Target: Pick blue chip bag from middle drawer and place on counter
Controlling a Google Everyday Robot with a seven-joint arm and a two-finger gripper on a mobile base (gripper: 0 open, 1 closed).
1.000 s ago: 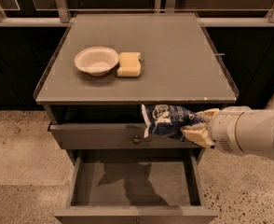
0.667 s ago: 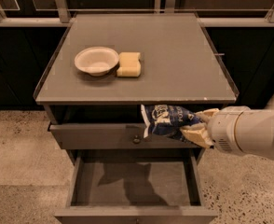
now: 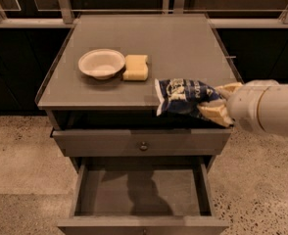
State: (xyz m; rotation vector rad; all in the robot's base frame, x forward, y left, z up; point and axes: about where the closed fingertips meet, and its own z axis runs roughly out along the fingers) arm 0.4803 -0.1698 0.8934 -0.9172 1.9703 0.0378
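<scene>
Lowest in the frame, the middle drawer [image 3: 134, 223] stands pulled out toward the camera, a shallow dark grey tray with low side walls. Its floor shows only a shadow. A speckled floor [image 3: 16, 151] lies on either side of the cabinet. Just above the open tray sits an upper drawer [image 3: 100, 142], pushed in, with a small round knob [image 3: 143, 145] at the middle of its front.

Right of centre, the gripper [image 3: 210, 100] reaches in from the right edge of the frame at the end of a thick white arm [image 3: 269, 106]. Its two tan fingers [image 3: 228, 88] are closed on the right end of the blue chip bag [image 3: 182, 95], one above and one below, and the foil is crumpled between them. The bag is held sideways, out of the drawer, at the level of the bench [image 3: 183, 43]. Its left end overlaps the bench's front edge just right of the middle. Whether the bag touches the surface cannot be told.

Further back, on the left half of the bench, a pale shallow bowl [image 3: 101, 62] sits upright. A yellow sponge [image 3: 135, 67] lies just beside it on its right, close enough that they seem to touch. The bowl is well apart from the bag, the sponge only a little.

Along the top of the frame, metal posts [image 3: 64, 1] rise behind the bench against dark panels.
</scene>
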